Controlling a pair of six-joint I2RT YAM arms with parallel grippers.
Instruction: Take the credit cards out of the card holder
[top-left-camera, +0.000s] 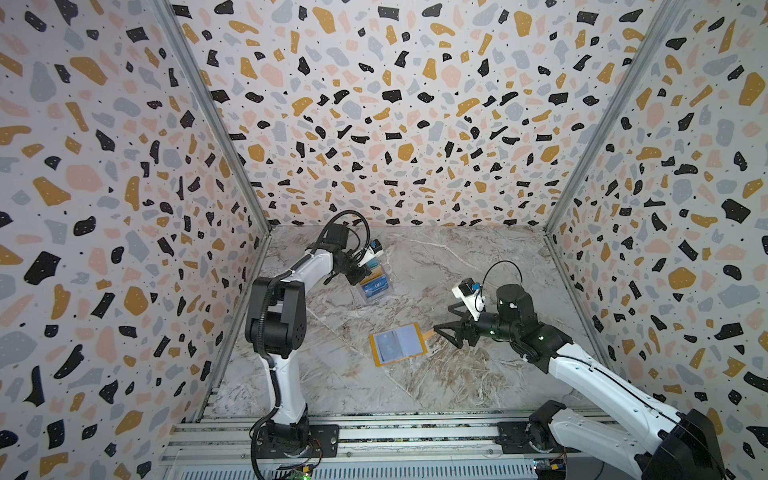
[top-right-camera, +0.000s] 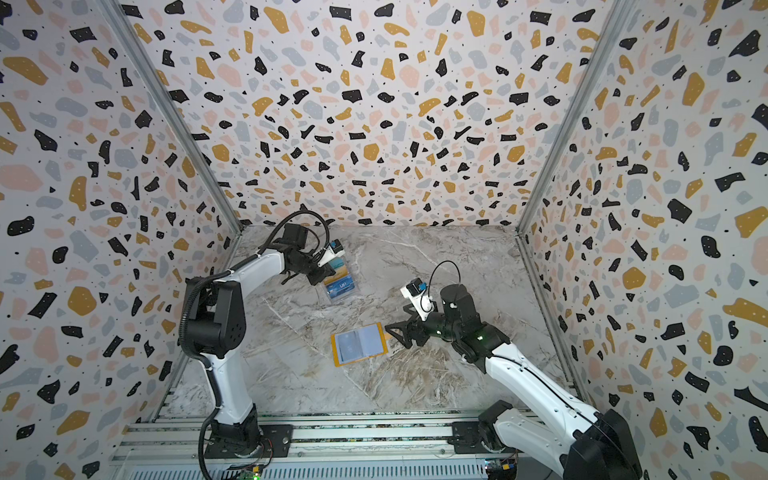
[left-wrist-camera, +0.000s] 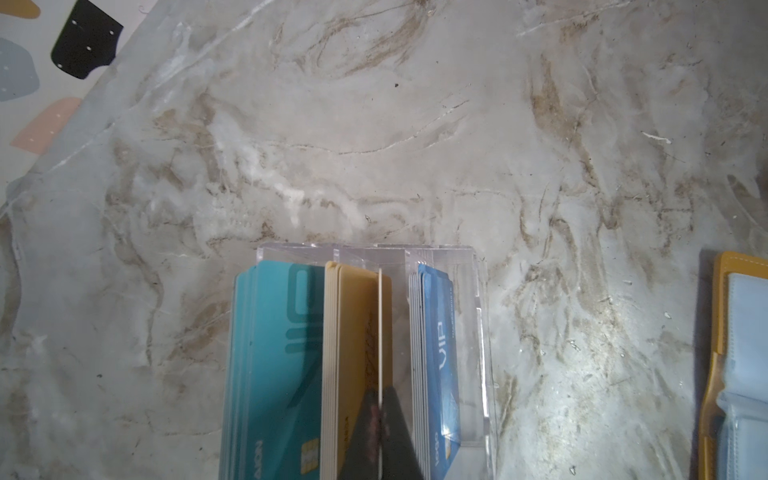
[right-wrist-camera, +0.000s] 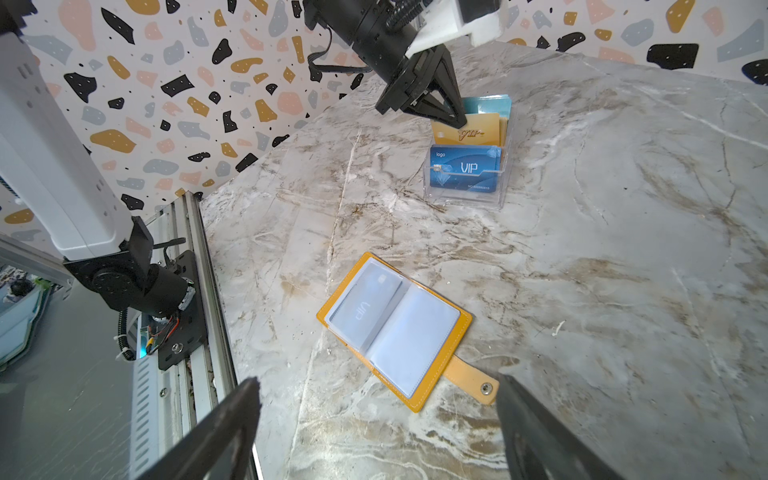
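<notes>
The mustard-yellow card holder (top-left-camera: 398, 343) (top-right-camera: 359, 343) (right-wrist-camera: 446, 322) lies open on the marble table, pale sleeves up and snap tab (right-wrist-camera: 473, 380) pointing at my right gripper. A credit card marked VIP (right-wrist-camera: 365, 309) shows through one sleeve. My right gripper (top-left-camera: 441, 318) (top-right-camera: 395, 318) (right-wrist-camera: 376, 382) hovers open just off the tab, holding nothing. My left gripper (top-left-camera: 365, 271) (top-right-camera: 328, 270) (left-wrist-camera: 380, 390) is at the back left, shut on the top edge of a gold credit card (left-wrist-camera: 380, 332) (right-wrist-camera: 465, 133). That card stands in the middle tier of a clear box (right-wrist-camera: 465, 199).
The clear tiered box (top-left-camera: 376, 291) (left-wrist-camera: 478, 332) also holds teal cards (left-wrist-camera: 274, 353) at its back and blue VIP cards (right-wrist-camera: 463, 170) in front. Patterned walls close three sides. An aluminium rail (top-left-camera: 374, 432) with both arm bases runs along the front edge.
</notes>
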